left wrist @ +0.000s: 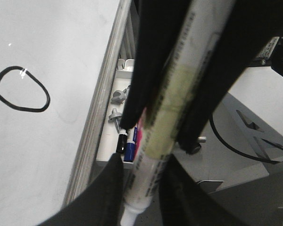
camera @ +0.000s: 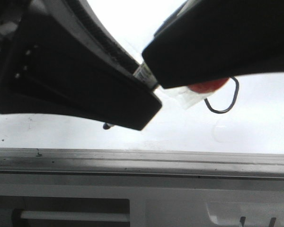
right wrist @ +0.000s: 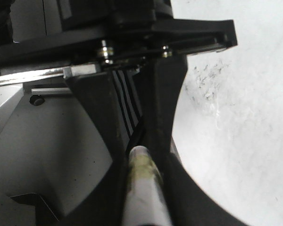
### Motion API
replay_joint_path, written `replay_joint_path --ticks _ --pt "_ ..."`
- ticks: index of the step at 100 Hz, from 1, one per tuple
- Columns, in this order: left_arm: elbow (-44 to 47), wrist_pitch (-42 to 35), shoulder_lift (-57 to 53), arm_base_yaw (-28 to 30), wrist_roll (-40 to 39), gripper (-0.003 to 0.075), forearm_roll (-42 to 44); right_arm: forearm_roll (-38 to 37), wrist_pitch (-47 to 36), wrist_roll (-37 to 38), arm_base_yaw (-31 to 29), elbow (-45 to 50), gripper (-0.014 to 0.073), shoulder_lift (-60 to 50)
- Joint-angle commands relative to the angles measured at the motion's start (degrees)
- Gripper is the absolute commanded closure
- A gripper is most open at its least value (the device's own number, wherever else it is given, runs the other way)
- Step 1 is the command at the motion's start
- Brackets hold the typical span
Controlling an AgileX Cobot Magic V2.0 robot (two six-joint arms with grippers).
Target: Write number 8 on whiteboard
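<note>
The whiteboard point(camera: 255, 127) lies under both arms, and a white marker point(camera: 144, 74) bridges the two grippers above it. My left gripper point(camera: 149, 101) is shut on the marker point(left wrist: 155, 141), as the left wrist view point(left wrist: 144, 169) shows. My right gripper point(camera: 156, 66) is shut on the same marker point(right wrist: 144, 188), as the right wrist view point(right wrist: 144, 174) shows. Of the number 8 point(camera: 237, 92), one black loop shows on the board; the rest is hidden behind the left gripper. The bold loop point(left wrist: 47, 96) also shows in the left wrist view and runs off the picture's edge.
A grey metal edge rail point(camera: 142, 163) borders the whiteboard. A small white tray point(left wrist: 114, 106) beyond the rail point(left wrist: 96, 122) holds spare markers. A red and clear plastic piece point(camera: 209, 86) sits under the left gripper. Black specks point(right wrist: 205, 80) mark the board.
</note>
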Motion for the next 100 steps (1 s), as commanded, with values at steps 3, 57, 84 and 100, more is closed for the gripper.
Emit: replay_joint_path --ticks 3,57,84,100 --pt "-1.93 -2.13 -0.95 -0.20 -0.15 0.0671 -1.57 0.54 -3.24 -0.11 0.07 -1.43 0.0664 -0.07" --pt "-1.82 -3.52 -0.95 -0.20 -0.28 0.0741 -2.32 1.97 -4.37 -0.11 0.07 -1.43 0.0561 -0.07" --pt "-0.40 -3.52 -0.95 -0.20 -0.28 0.0741 -9.28 2.10 -4.24 -0.11 -0.29 -1.43 0.0118 -1.06" --pt "2.98 -4.47 -1.08 -0.20 -0.28 0.0741 -15.28 2.10 -4.15 0.13 -0.81 -1.43 0.0115 -5.00"
